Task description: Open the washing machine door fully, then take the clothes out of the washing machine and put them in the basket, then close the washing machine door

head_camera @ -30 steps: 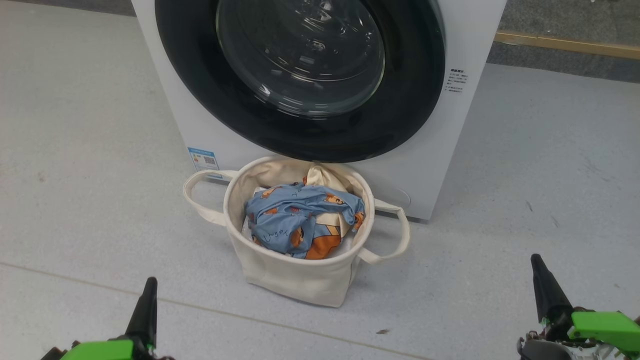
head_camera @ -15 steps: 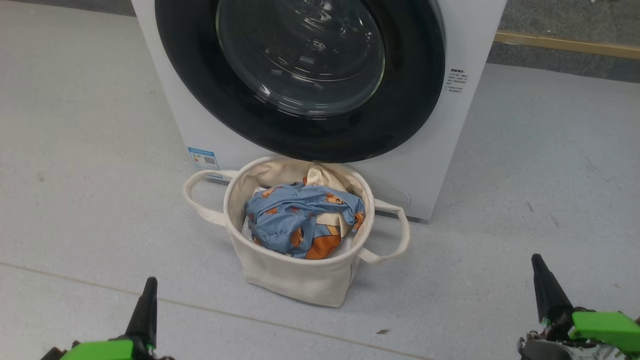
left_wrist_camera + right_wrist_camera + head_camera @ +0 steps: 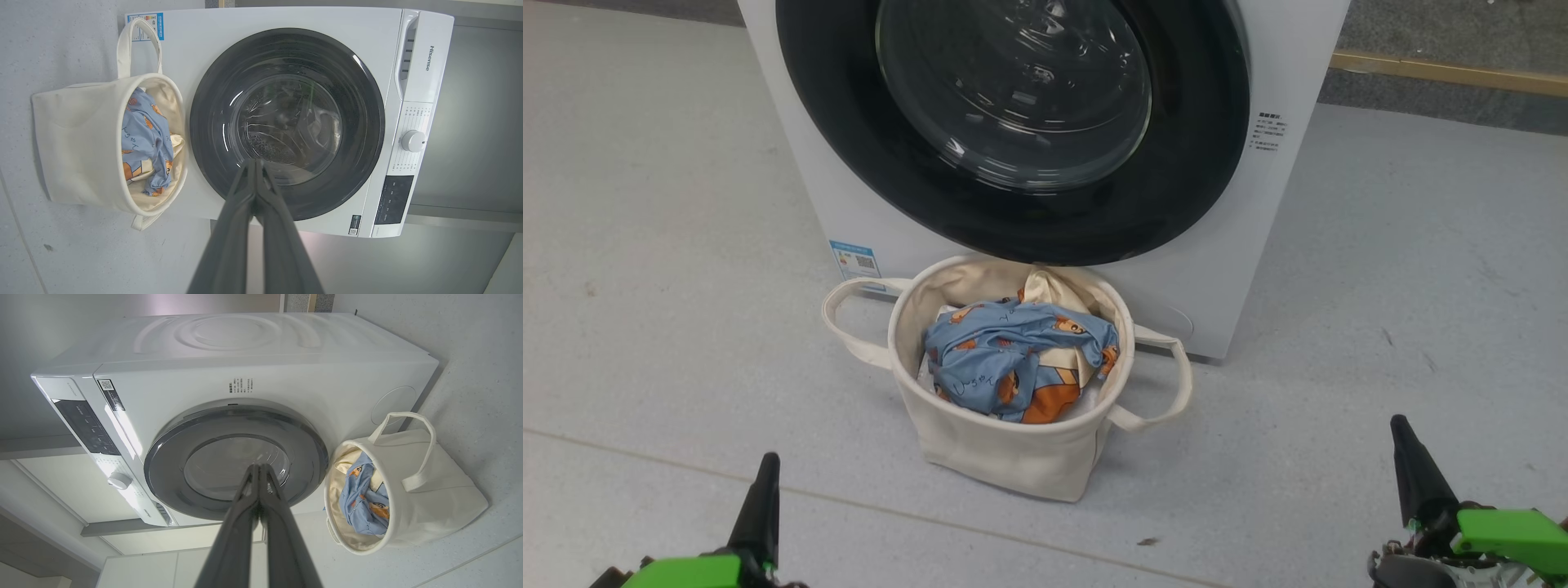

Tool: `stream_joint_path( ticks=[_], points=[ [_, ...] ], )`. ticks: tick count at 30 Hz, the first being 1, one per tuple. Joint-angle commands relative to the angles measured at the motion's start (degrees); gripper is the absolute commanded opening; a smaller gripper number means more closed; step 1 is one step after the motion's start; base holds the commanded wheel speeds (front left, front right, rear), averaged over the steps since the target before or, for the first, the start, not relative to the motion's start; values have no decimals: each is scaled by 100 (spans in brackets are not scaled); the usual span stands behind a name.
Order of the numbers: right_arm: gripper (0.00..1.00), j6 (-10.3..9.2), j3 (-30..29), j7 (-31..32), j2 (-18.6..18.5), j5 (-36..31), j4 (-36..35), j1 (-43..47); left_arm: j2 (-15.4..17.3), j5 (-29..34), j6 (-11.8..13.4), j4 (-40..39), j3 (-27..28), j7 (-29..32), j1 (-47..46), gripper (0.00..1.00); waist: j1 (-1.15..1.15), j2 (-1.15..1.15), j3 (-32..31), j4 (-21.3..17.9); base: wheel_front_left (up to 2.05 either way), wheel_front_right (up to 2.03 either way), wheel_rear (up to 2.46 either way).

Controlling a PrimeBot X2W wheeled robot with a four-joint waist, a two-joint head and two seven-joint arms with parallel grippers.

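Note:
The white washing machine (image 3: 1282,65) stands ahead with its black-rimmed round door (image 3: 1013,122) shut flat against the front. Directly before it sits the cream basket (image 3: 1013,449), and the light blue bear-print clothes (image 3: 1005,359) with cream and orange cloth lie inside. My left gripper (image 3: 766,465) rests at the lower left, shut and empty, well short of the basket. At the lower right my right gripper (image 3: 1401,429) is also shut and empty. Both wrist views look along closed fingers (image 3: 255,192) (image 3: 259,490) toward the door (image 3: 286,122) (image 3: 235,457) and the basket (image 3: 77,139) (image 3: 433,498).
Pale grey floor (image 3: 654,327) spreads to both sides of the machine. A wooden strip (image 3: 1454,73) runs along the floor behind the machine at the upper right. The control knob (image 3: 413,141) and panel lie on the machine's top band.

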Motion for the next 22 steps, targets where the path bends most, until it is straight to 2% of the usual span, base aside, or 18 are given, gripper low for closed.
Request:
stream_joint_path(
  ticks=[1, 22],
  points=[
    [0, 1, 96, 35, -26, -40, -175, -286, 43, -18, -40, -210, 194, 45, -252, 0, 0, 0, 0, 0, 0, 0, 0],
    [0, 1, 87, 43, -19, -47, -175, -287, 43, -18, -40, -210, 193, 45, -252, 0, 0, 0, 0, 0, 0, 0, 0]
  ],
)
